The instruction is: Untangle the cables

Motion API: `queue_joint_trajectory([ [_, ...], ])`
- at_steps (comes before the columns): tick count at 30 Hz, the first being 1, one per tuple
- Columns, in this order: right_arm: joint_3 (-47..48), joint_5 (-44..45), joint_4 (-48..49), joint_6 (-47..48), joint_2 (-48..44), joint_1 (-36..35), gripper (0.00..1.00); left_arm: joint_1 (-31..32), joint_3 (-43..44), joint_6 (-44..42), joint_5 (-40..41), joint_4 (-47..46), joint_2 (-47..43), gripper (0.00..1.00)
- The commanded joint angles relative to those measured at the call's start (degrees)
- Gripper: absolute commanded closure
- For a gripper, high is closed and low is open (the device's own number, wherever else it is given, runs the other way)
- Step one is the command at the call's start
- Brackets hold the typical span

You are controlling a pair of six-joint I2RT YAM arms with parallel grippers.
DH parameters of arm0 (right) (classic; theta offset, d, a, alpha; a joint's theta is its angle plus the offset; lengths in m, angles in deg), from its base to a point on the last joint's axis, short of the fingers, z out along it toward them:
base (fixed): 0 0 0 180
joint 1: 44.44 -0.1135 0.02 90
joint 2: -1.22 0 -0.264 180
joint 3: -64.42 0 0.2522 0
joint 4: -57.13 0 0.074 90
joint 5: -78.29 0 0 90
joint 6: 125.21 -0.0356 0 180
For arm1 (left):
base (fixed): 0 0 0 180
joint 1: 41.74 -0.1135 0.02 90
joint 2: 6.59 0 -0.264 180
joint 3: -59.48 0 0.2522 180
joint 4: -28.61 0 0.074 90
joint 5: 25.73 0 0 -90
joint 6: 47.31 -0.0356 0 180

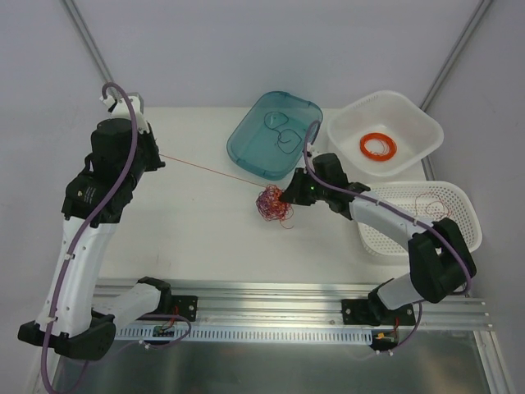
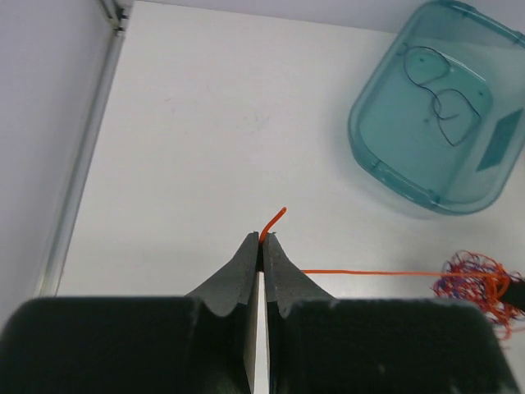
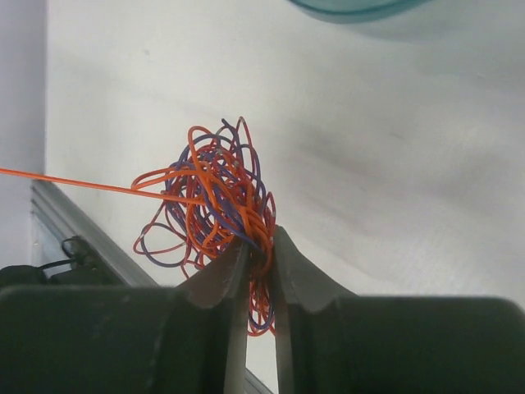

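Cables, thin red, orange and blue wires in a wad (image 1: pixel 273 203) mid-table, right gripper (image 3: pixel 261 244) pinching it, left gripper (image 2: pixel 261 240) closed on one taut orange strand (image 1: pixel 205 170), teal plastic tub (image 1: pixel 275 135) just behind, room on white table (image 1: pixel 197 230) leftward.

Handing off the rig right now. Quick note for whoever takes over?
Left gripper: shut on the end of a thin orange wire, stretched taut.
Right gripper: shut on the tangled wad of red, orange and dark blue wires, mid-table.
Done: dark wires lie in the teal plastic bin, a red wire in the white slotted basket.
Left: pull the orange wire free, then the rest.
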State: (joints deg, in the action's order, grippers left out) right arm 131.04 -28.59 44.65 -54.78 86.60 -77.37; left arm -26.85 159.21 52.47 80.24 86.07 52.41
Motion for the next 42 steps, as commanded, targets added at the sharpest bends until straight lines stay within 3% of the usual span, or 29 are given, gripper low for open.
queue_joint_trajectory([
  [1,-3.3,13.4,-21.4,6.6,-1.4,4.0,0.83,-2.8,3.5,-3.6,17.2,-2.5,-1.6,1.00],
  [5,-3.0,14.9,-25.5,10.2,-2.8,4.0,0.77,-2.9,-4.8,0.7,12.9,-2.7,-2.1,1.00],
  [9,-2.9,15.3,-28.7,11.5,-2.5,3.9,0.73,-4.2,-19.5,6.0,9.4,-3.0,-2.3,1.00],
  [14,-3.6,16.5,-32.3,11.9,-4.0,4.1,0.72,-13.4,-31.3,10.2,8.2,-5.1,-1.3,1.00],
  [20,-2.5,18.6,-37.4,12.8,-7.3,4.3,0.71,-27.5,-29.3,13.1,7.1,-5.7,0.0,1.00],
  [26,-1.4,18.8,-40.7,13.8,-10.9,5.0,0.71,-31.1,-22.0,14.0,7.8,-5.8,4.3,1.00],
  [33,-0.8,14.1,-38.4,13.9,-13.2,4.9,0.71,-31.0,-29.2,12.5,-1.9,-9.0,6.2,1.00],
  [35,-0.3,13.1,-37.8,14.2,-13.5,4.4,0.65,-30.8,-32.7,12.6,-5.0,-9.9,6.6,0.99],
  [42,3.9,11.3,-38.4,14.9,-12.3,0.9,0.38,-29.3,-35.4,10.2,-14.2,-11.9,13.0,0.75],
])
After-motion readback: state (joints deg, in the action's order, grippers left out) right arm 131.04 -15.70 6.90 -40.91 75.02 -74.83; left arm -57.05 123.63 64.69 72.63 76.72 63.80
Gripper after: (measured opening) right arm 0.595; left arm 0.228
